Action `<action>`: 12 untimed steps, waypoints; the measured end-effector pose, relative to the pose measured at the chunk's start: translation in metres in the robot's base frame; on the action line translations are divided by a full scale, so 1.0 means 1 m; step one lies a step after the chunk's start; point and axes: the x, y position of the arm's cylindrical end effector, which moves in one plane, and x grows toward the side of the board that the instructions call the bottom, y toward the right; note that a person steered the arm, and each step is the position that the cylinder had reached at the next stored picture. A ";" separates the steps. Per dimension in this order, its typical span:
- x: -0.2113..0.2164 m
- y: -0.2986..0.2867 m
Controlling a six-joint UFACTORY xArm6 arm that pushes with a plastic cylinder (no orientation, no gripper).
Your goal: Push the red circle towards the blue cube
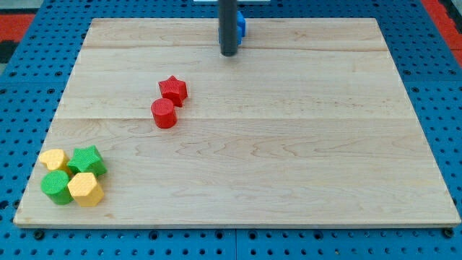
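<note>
The red circle lies on the wooden board, left of centre. A red star sits just above and to its right, touching or nearly touching it. A blue block, likely the cube, is at the view's top centre, mostly hidden behind the dark rod. My tip rests on the board just below the blue block, well above and to the right of the red circle.
A cluster sits at the board's bottom-left corner: a yellow block, a green star-like block, a green block and a yellow hexagonal block. Blue pegboard surrounds the board.
</note>
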 end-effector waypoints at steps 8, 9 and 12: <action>0.120 -0.029; 0.092 -0.020; 0.010 0.000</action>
